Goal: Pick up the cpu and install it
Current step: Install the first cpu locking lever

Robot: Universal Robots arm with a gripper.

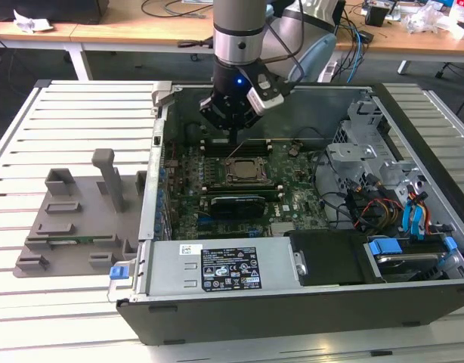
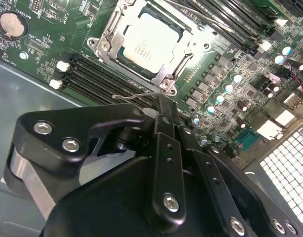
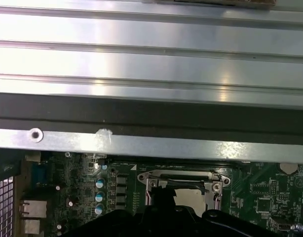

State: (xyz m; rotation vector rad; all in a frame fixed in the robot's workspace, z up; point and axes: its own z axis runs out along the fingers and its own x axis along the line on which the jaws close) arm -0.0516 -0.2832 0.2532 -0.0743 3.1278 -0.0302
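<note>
We are seeing the cpu [image 2: 150,43] already lying in the socket [image 2: 110,30]; our claw [image 2: 164,106], narrowed and empty, is hovering just beside that socket, needing careful clearance.

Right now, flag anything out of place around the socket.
Nothing stands out. The cpu lies flat and square inside the socket, the frame is open around it, and the hand sits just beside the socket.
</note>
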